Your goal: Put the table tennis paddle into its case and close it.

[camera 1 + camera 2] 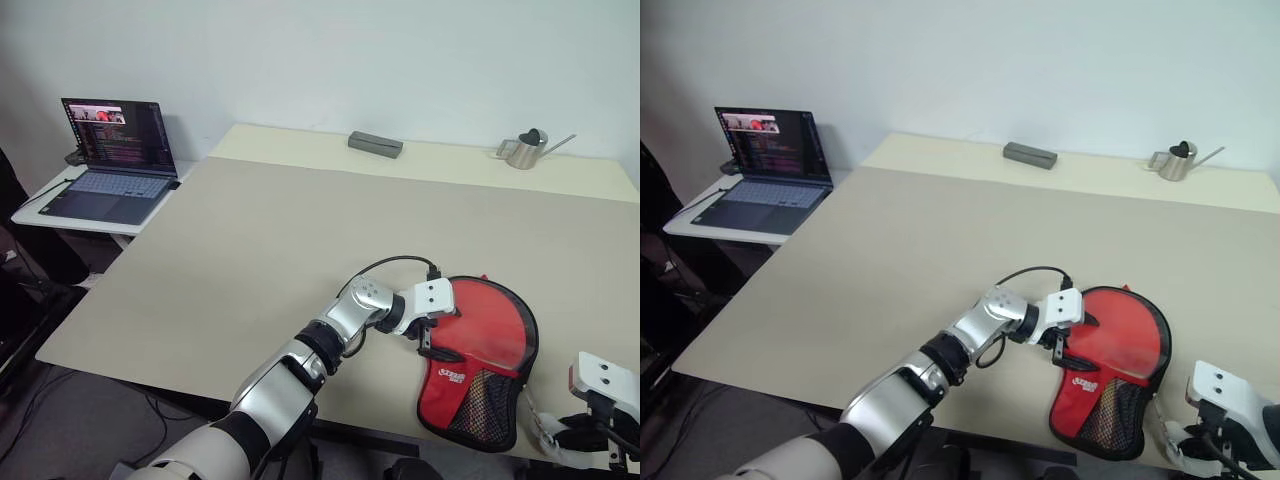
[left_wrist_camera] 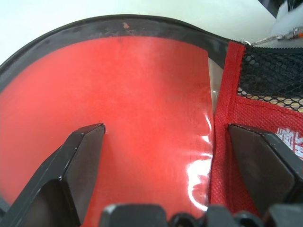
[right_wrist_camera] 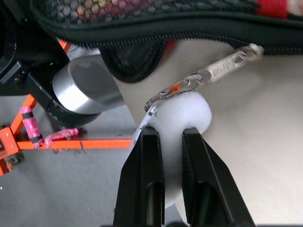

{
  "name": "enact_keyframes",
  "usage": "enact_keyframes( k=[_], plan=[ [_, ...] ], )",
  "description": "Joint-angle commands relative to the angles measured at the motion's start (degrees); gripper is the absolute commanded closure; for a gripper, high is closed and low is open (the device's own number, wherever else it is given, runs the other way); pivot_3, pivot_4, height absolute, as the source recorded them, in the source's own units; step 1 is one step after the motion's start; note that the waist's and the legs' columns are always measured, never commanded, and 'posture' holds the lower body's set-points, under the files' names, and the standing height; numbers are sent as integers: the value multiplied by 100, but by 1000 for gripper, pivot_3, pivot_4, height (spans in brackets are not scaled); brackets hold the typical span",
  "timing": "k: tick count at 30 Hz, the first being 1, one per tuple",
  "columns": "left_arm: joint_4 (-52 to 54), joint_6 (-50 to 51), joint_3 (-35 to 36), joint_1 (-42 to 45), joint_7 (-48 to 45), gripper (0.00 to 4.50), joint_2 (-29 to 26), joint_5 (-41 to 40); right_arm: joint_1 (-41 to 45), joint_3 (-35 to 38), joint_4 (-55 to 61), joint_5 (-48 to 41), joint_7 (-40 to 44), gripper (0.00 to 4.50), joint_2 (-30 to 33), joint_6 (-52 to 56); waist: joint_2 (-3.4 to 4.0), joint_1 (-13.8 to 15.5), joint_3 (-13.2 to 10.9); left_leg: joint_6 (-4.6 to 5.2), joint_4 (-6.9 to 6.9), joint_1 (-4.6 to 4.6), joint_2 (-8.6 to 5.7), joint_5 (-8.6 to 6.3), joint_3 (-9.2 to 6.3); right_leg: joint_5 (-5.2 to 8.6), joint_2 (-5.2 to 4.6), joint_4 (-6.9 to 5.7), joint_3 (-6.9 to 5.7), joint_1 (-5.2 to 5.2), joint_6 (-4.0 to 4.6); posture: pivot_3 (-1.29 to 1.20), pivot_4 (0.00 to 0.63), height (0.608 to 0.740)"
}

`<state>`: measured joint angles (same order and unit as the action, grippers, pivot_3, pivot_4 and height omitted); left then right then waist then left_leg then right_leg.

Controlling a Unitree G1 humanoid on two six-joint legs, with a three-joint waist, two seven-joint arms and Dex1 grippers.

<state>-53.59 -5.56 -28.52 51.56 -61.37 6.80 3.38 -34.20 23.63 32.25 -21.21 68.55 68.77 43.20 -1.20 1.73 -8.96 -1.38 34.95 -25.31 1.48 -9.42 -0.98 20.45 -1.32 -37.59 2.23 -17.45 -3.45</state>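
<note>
The red case [image 1: 470, 400], with black edging and a mesh pocket, lies flat near the table's front right edge. Inside its black rim lies a smooth glossy red face [image 2: 142, 94] that looks like the paddle's blade. The handle is hidden under the pocket. My left gripper [image 1: 437, 345] rests on the case's left side, open. Its fingers [image 2: 83, 156] straddle the glossy red face and the pocket's edge. My right gripper [image 3: 171, 132] hangs just past the table's edge at the case's lower right corner. It is shut on a white foam tab [image 3: 182, 113] tied to the metal zip pull [image 3: 213, 71].
The beige table [image 1: 250, 260] stretches away to the left and back. At its far edge lie a grey oblong box [image 1: 375, 144] and a small metal watering can [image 1: 527, 149]. An open laptop [image 1: 115, 150] stands on a low side table to the left.
</note>
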Motion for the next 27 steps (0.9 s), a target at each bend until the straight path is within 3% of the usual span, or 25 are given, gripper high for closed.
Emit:
enact_keyframes(
  k=[1,9,15,20,27],
  plan=[
    [-393,230,-49,-84,75,0,262,226,100,-344,15,-162,168,4377,-1,100,-5,-17,-3,0,0,12,0,0,1,0,0,-1,2,10,0,0,150,740],
    [504,698,651,-197,-957,0,-283,-557,585,-623,-225,-156,150,4377,14,91,-6,-132,-6,-1,-3,36,5,-1,0,5,7,-12,12,17,9,0,150,740],
    [1294,1215,895,-408,-975,0,-547,-784,1009,-415,-481,-514,323,4377,20,370,3,-187,-20,-2,-4,35,6,0,-4,6,6,-22,17,14,11,0,150,740],
    [1726,1389,921,-613,-827,0,-615,-785,1548,-273,-807,-801,260,2786,9,741,10,-187,-27,-2,0,37,7,0,-3,5,0,-29,26,12,11,0,150,740],
    [2586,1732,1044,-859,-723,0,-825,-986,2063,573,-1395,-1259,408,2786,145,1247,29,-187,-40,-3,0,37,7,1,0,5,1,-33,30,8,11,0,150,740]
  ],
)
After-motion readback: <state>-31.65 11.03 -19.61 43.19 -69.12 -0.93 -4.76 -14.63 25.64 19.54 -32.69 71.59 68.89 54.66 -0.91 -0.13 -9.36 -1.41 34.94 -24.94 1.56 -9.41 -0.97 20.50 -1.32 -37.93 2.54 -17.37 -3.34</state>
